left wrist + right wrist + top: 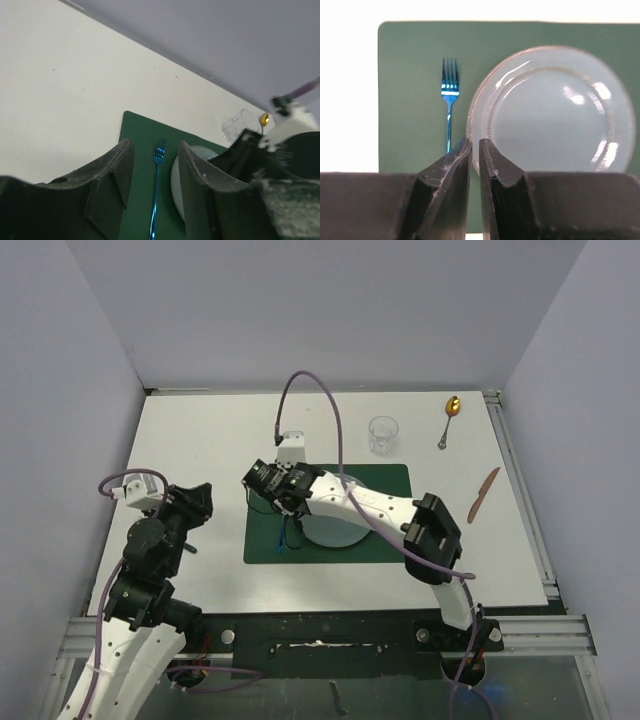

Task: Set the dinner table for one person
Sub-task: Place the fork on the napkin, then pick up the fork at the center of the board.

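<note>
The dinner table (200, 440) is a white top with a dark green placemat (380, 480) at its middle. A pale plate (555, 110) lies on the mat, and a blue fork (449, 90) lies free just left of it, tines pointing away. My right gripper (475, 141) hovers above the plate's near left rim, its jaws almost together with only a thin slit and nothing in them. My left gripper (156, 145) stands open and empty left of the mat (142, 135), looking along the fork (156, 195).
A clear glass (383, 435) stands behind the mat. A gold spoon (450, 418) lies at the back right, and a copper knife (484, 492) lies near the right rail. The right arm (380, 510) reaches across the plate (330, 532).
</note>
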